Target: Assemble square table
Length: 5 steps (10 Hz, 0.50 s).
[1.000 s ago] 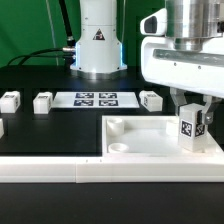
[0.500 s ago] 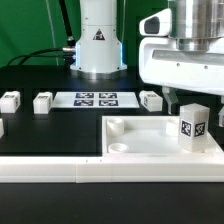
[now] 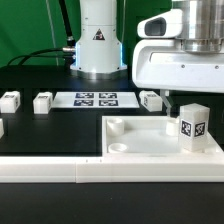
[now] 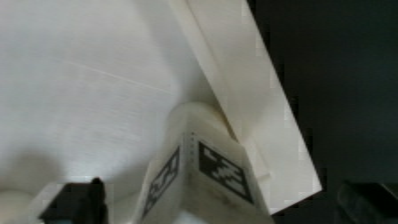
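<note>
The square table's white slab (image 3: 150, 145) lies at the exterior view's right, sockets up. One white tagged leg (image 3: 190, 125) stands upright in its near right corner. My gripper (image 3: 190, 97) hangs just above that leg, open, with nothing in it. In the wrist view the leg (image 4: 210, 165) rises between my two dark fingertips (image 4: 80, 202), clear of both, with the slab (image 4: 89, 90) below it. More loose legs lie on the black table: one (image 3: 150, 99) behind the slab and two (image 3: 42, 101) (image 3: 10, 100) at the left.
The marker board (image 3: 95, 98) lies in front of the robot base (image 3: 97, 45). A long white border wall (image 3: 90, 170) runs along the front edge. Another small white block (image 3: 1, 127) shows at the left edge.
My jaws have opened and let go of the leg, and the gripper has shifted a little. The leg stays upright in the slab's corner.
</note>
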Available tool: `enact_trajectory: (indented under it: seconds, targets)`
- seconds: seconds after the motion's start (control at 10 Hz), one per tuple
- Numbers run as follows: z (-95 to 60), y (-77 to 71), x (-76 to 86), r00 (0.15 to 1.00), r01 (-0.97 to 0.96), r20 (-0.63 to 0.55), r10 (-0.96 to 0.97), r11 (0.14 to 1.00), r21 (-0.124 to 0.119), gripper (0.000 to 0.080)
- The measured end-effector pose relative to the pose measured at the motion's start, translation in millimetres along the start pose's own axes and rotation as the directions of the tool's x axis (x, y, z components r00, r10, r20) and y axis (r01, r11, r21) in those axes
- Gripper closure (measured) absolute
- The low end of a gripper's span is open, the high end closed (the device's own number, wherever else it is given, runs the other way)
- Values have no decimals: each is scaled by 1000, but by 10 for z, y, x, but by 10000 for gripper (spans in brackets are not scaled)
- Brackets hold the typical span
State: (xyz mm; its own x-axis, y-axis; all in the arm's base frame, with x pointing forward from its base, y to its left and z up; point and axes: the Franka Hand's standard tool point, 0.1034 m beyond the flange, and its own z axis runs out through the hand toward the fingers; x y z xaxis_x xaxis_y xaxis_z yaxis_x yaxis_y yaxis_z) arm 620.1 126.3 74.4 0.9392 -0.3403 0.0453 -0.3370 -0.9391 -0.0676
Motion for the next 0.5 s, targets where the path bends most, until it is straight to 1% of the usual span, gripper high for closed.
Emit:
enact_trajectory:
  seconds: [0.2, 0.3, 0.5]
  targets:
    - [1, -3, -2, 987, 159, -1, -159, 987, -3, 151]
    - [0, 9, 5, 966, 259, -1, -259, 966, -7, 151]
    - [-8, 2, 15, 939, 345, -4, -345, 939, -11, 151]
